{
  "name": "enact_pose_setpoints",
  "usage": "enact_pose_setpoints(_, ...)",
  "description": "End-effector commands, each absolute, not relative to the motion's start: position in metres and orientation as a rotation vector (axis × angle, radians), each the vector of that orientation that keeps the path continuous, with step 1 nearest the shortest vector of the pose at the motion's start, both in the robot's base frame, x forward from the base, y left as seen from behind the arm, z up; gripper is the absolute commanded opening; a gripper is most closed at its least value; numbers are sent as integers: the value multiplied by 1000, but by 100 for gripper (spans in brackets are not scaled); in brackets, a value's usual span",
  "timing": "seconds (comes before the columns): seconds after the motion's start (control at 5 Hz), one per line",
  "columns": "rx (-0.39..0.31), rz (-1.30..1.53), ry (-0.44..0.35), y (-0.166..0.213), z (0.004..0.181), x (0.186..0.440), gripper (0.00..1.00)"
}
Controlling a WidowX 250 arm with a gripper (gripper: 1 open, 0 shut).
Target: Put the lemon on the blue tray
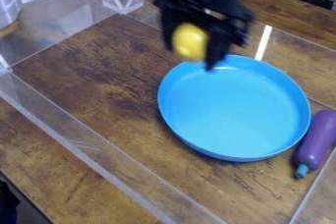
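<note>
The lemon (192, 40) is a small bright yellow fruit hanging in the air between the black fingers of my gripper (194, 41), which is shut on it. The gripper points straight down and hovers just above the upper-left rim of the blue tray (178, 120). The tray is a large round sky-blue dish lying flat on the wooden table, with nothing in it.
A purple eggplant-shaped toy (316, 141) lies against the tray's right side. Clear plastic walls (79, 140) run along the left and front of the wooden table (92, 81). A bright glare streak (265, 39) marks the wood behind the tray.
</note>
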State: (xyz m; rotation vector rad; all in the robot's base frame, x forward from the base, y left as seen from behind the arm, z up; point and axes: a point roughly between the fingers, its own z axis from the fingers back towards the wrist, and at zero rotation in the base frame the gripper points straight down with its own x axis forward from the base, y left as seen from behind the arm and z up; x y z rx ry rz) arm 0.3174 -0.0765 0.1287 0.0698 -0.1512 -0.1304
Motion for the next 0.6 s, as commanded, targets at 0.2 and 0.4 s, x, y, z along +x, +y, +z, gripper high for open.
enact_pose_setpoints(0.2, 71, -171, -186, -116, 137, 336, 0)
enact_pose_setpoints(0.4, 78, -124, -168, -111, 136, 342, 0)
